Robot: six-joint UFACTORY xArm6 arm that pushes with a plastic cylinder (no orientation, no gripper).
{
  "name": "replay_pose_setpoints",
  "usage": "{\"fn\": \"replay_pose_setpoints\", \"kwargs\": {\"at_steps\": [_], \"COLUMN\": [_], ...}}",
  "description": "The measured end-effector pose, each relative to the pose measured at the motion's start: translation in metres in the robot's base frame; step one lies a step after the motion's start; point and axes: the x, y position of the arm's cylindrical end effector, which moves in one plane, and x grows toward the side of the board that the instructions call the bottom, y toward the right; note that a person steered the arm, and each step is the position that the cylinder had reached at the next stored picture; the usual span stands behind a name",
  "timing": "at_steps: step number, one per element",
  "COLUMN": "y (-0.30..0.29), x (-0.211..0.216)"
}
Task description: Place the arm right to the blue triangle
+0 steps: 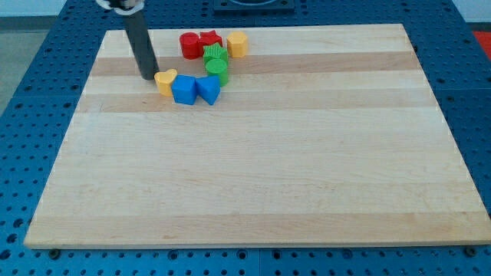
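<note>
Eight blocks cluster near the wooden board's (253, 176) top left. Blue triangle (209, 90) sits just right of the blue cube (184, 89), touching it, below the green cylinder (217, 69). My tip (147, 77) rests just left of the yellow heart (166, 80), well left of the triangle. No fingers: bare rod, gripping nothing.

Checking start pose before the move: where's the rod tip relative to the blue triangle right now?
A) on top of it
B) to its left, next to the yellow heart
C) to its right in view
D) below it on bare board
B: my tip sits at the view's left of the yellow heart, with the blue cube between that and the blue triangle.
</note>
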Motion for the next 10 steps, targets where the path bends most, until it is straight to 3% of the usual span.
{"fn": "replay_pose_setpoints", "kwargs": {"at_steps": [2, 3, 5, 8, 10], "y": [-0.015, 0.008, 0.091, 0.103, 0.127], "x": [0.067, 0.095, 0.095, 0.078, 0.092]}}
